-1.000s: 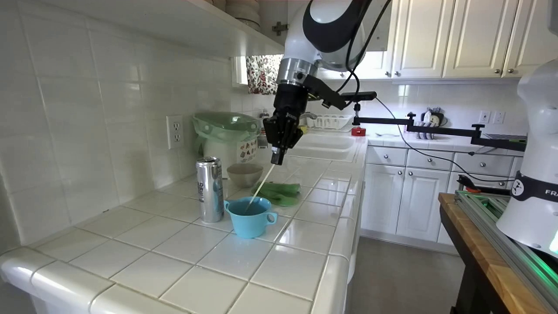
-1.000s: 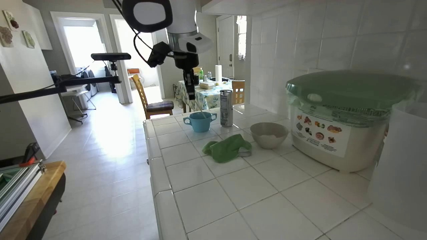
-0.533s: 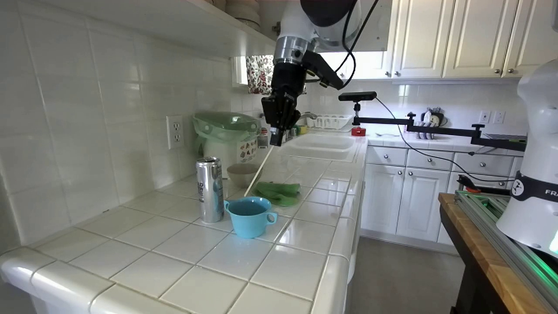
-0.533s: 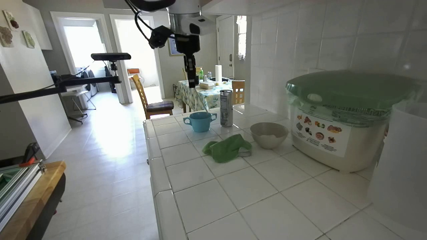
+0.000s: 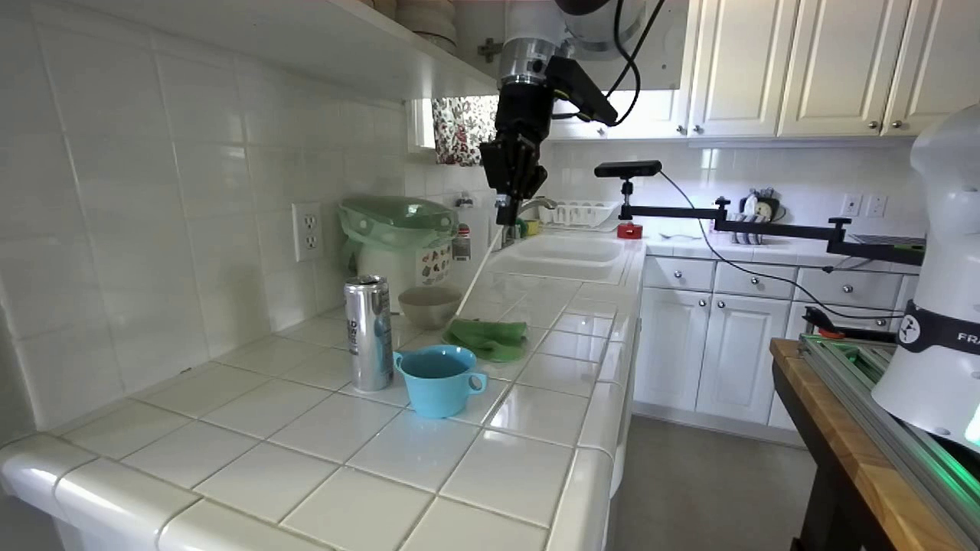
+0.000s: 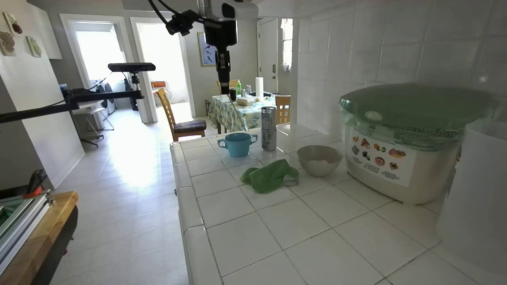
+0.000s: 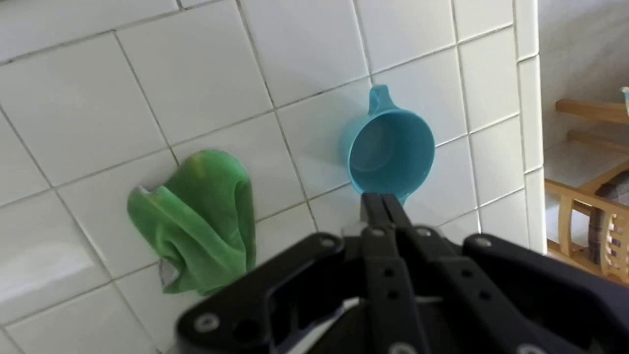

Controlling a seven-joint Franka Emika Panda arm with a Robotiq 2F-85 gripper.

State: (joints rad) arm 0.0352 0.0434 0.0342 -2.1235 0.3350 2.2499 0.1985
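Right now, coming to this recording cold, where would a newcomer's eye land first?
Probably on the bright blue two-handled cup, standing upright on the white tiled counter beside a silver can. Next, high above that counter, the black end effector clamps a thin pale stick that slants downward. The crumpled green cloth also pops, lying near a beige bowl.

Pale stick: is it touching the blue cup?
Apart: in an exterior view, the pale stick ends above the blue cup, with a gap between them.
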